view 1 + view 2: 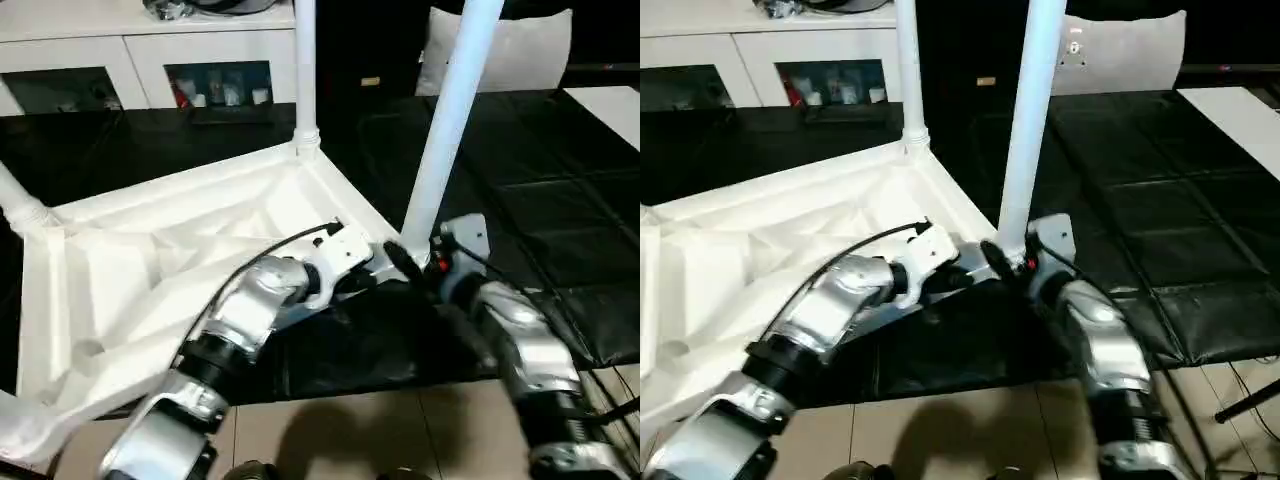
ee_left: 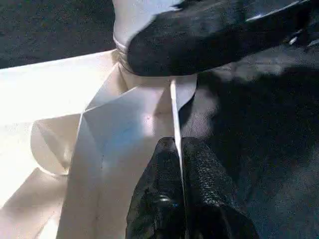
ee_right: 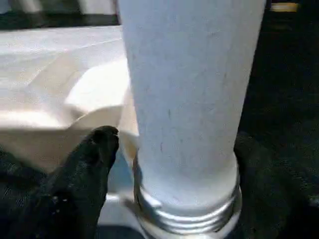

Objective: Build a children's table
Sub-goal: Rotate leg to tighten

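Note:
The children's table lies upside down on black mats, its ribbed white top point(image 1: 150, 270) facing up. White legs stand in the far corner socket point(image 1: 305, 70) and the near right corner point(image 1: 450, 120); two more legs show at the left edge point(image 1: 15, 205). My left gripper point(image 2: 178, 149) is shut on the top's thin rim point(image 2: 174, 109) just beside the near right leg. My right gripper point(image 1: 410, 262) is open around that leg's base point(image 3: 184, 124); one finger point(image 3: 94, 164) stands a little off the leg. Silver thread rings point(image 3: 187, 214) show at the leg's foot.
A white cabinet with glass doors point(image 1: 150, 60) runs along the back. A white cushion point(image 1: 500, 50) leans at the back right and a white board point(image 1: 610, 110) lies at the right edge. Black mats point(image 1: 540, 200) cover the work table; tan tiles point(image 1: 400, 430) lie in front.

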